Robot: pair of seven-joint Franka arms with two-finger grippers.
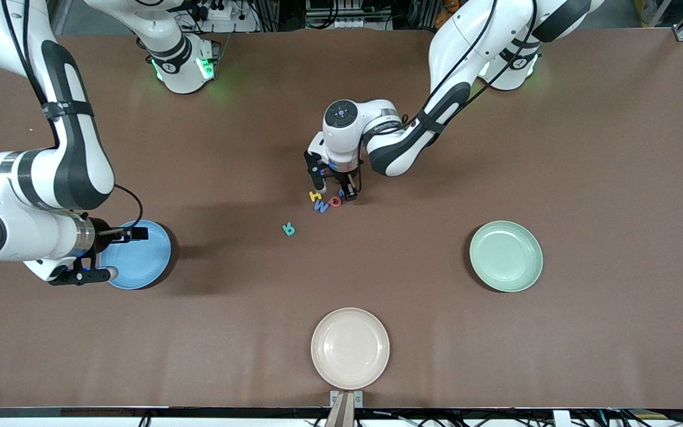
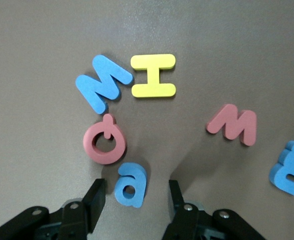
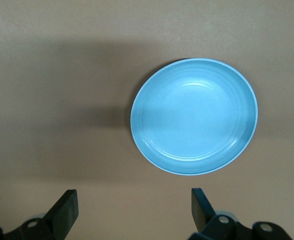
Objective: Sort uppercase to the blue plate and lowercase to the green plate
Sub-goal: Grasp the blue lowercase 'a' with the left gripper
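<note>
Brown matte tabletop (image 1: 584,148), foam letters clustered mid-table. Item: small blue foam lowercase letter a (image 2: 129,186). Judged very light, soft and slightly springy, not fragile; best pinched gently across its rounded outer edges. Lay flat, just beside a red round foam letter (image 2: 105,144), well apart from the pale mint-green round plate (image 1: 506,255) toward the left arm's end. Left gripper (image 2: 134,200): low over the item, fingers spread either side, gaps visible, nothing grasped. Right gripper (image 3: 134,210): waiting, spread wide, empty, over the rim of the sky-blue round plate (image 3: 194,117).
</note>
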